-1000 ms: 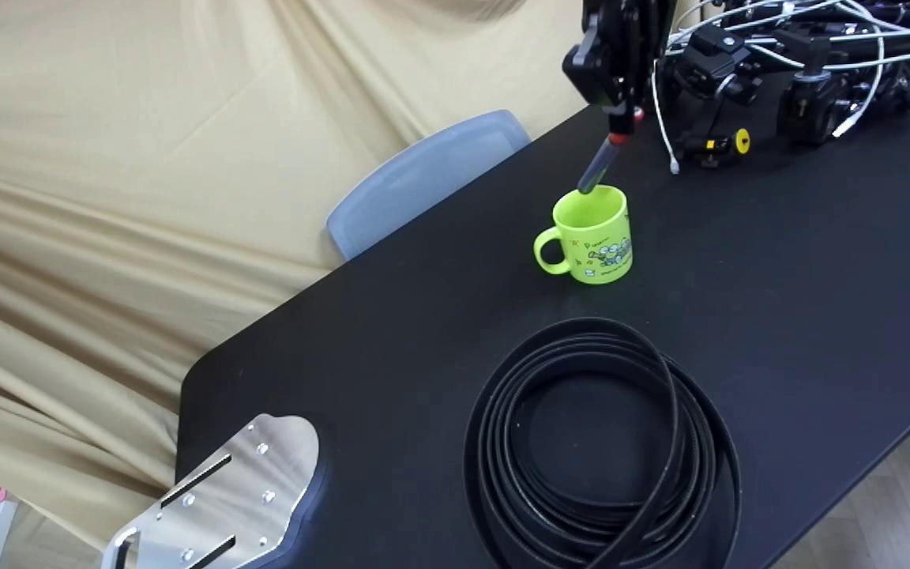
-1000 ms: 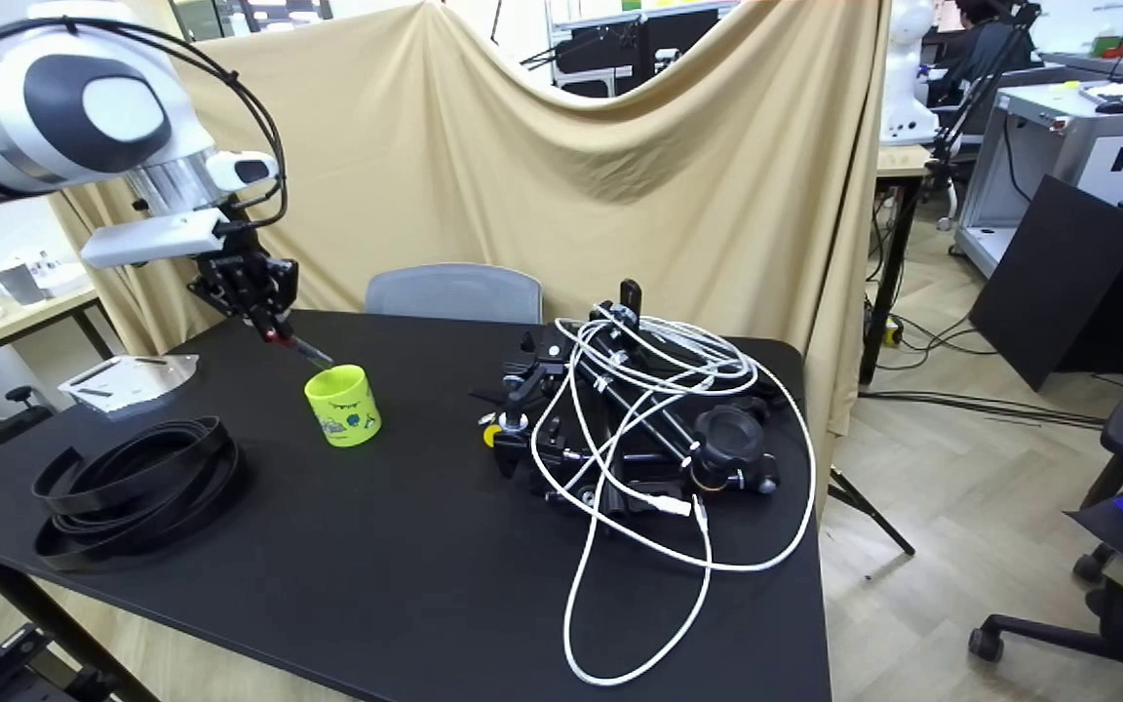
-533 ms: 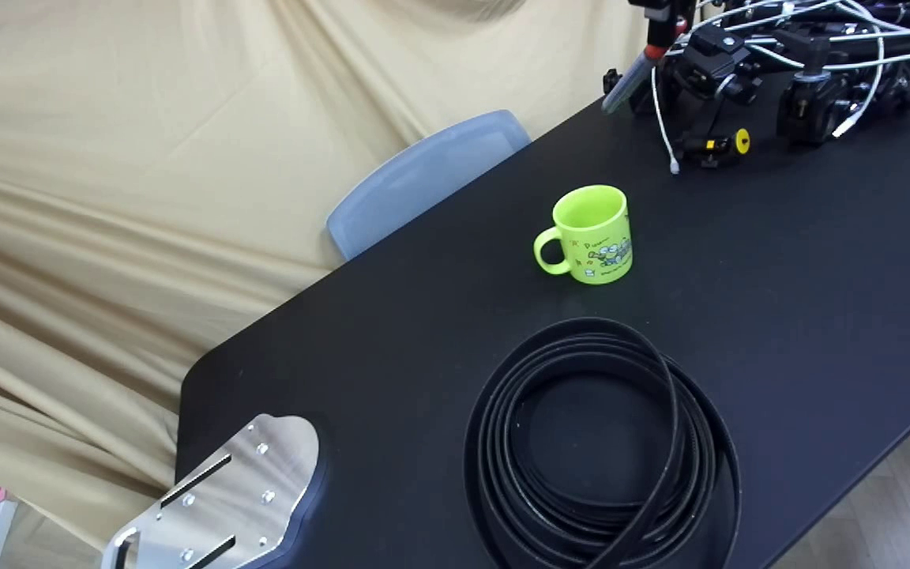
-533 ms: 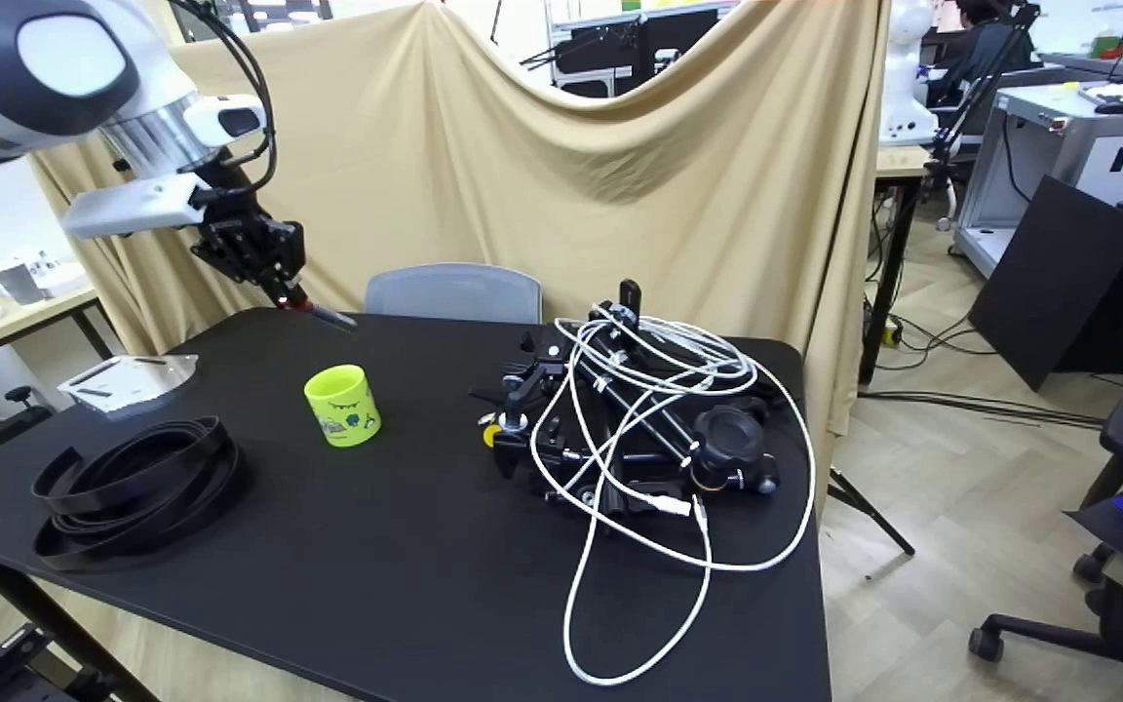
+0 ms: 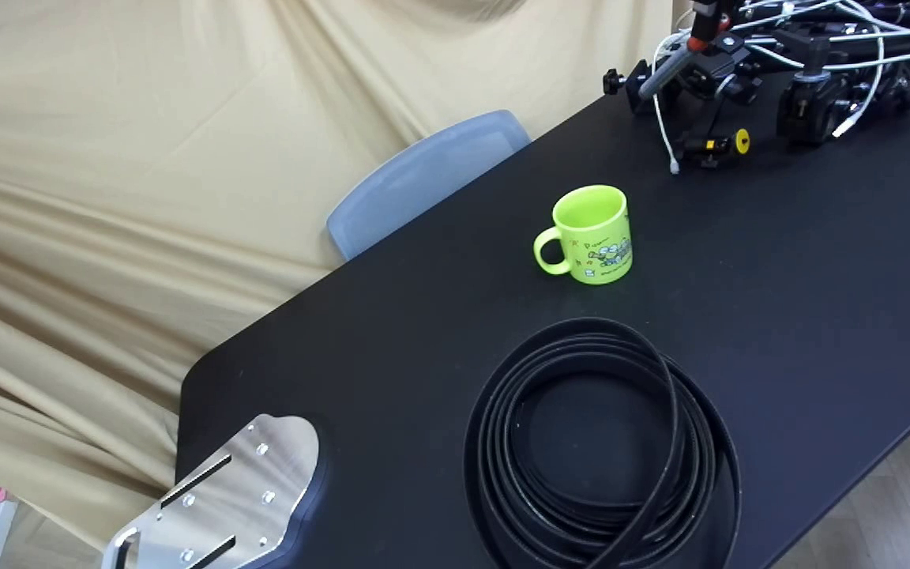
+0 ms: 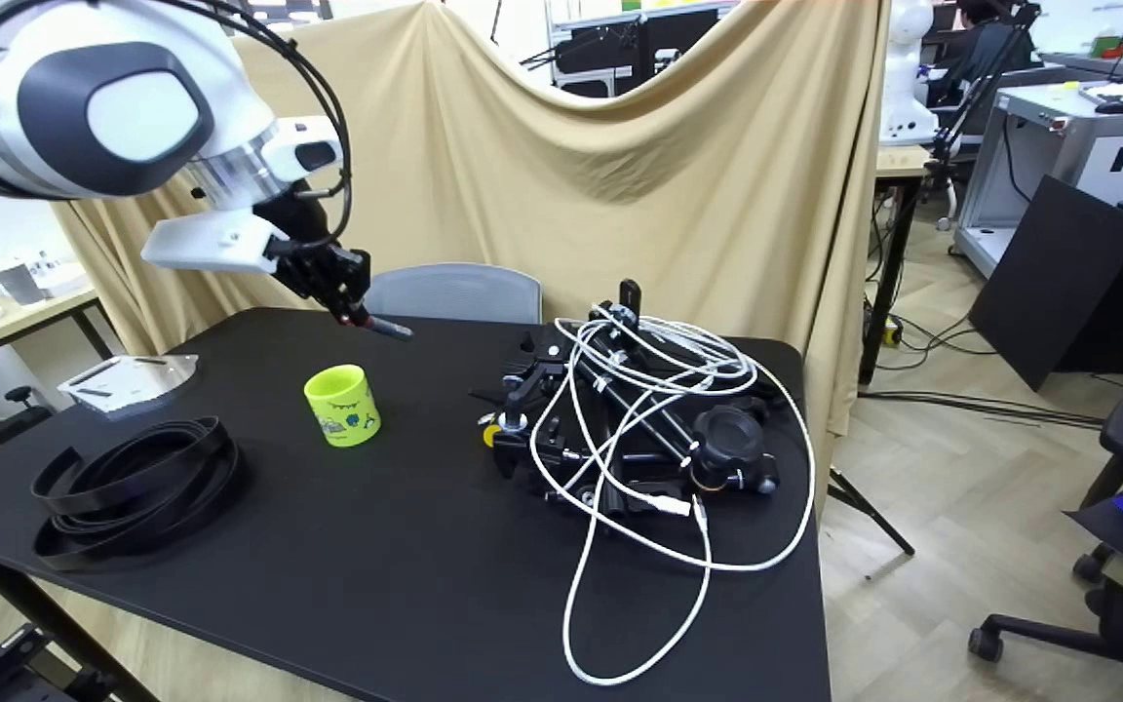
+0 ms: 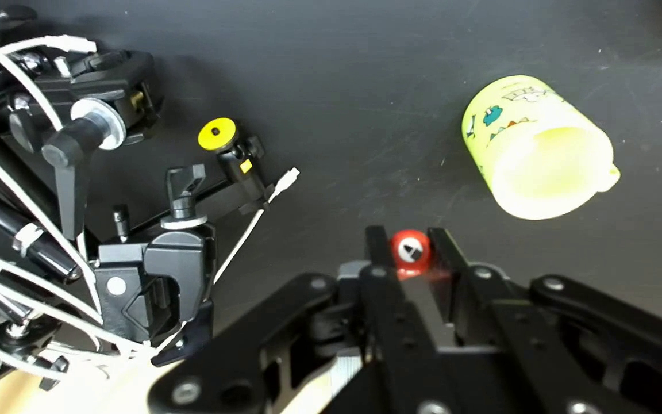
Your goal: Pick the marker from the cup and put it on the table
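Claw (image 7: 410, 248): is being clamped on the marker (image 6: 391, 329), whose red end is being gripped between the fingers (image 7: 376, 244), as is being shown in the wrist view.
Marker: is being held in the air, outside the cup (image 5: 592, 237) and apart from it; it is being tilted, its grey end lower than its red end in both exterior views.
Cup: is being carried upright by the tabletop (image 6: 425, 585); printed figures are being displayed on its lime wall, and its handle (image 5: 550, 235) is being shown in an exterior view.
Arm (image 6: 123, 112): is being seen at the upper left of an exterior view, the claw being borne at its end.
Coil (image 5: 494, 450): is being carried by the tabletop near the cup, its black loops being stacked loosely.
Clamps (image 7: 176, 270): are being carried in a black heap; in an exterior view the cup is being framed between them and the coil.
Cables (image 6: 671, 504): are being draped, white, over the clamps, with one loop being spread on the tabletop.
Plate (image 5: 257, 474): is being shown at the tabletop's end, silver and slotted, partly being cut off by the bottom edge of an exterior view.
Chair (image 5: 431, 178): is being partly hidden by the tabletop.
Curtain (image 6: 620, 185): is being hung in tan folds behind the chair.
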Tool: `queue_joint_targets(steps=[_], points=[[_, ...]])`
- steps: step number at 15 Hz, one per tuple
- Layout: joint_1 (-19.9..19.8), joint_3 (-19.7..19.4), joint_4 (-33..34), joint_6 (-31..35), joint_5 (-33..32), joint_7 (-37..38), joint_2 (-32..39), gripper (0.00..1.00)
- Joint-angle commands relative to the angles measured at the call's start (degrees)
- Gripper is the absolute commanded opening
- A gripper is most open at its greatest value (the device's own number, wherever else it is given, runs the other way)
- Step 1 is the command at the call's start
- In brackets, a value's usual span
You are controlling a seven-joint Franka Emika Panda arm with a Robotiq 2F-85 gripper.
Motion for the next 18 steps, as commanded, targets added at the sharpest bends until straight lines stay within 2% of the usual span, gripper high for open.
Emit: queue_joint_targets(steps=[1,6,12,14,18], points=[[0.2,-1.3,0.9,2.3,4.1,-5.3,4.5,0.05],[-0.9,-0.9,2.5,4.3,3.9,-10.9,11.5,0.05],[-2.0,0.2,1.7,10.9,-1.9,-17.2,17.8,0.05],[-1.9,0.1,1.6,13.9,-5.3,-16.8,19.7,0.05],[-0.5,-1.9,1.5,24.0,-11.9,-12.4,23.1,0.05]])
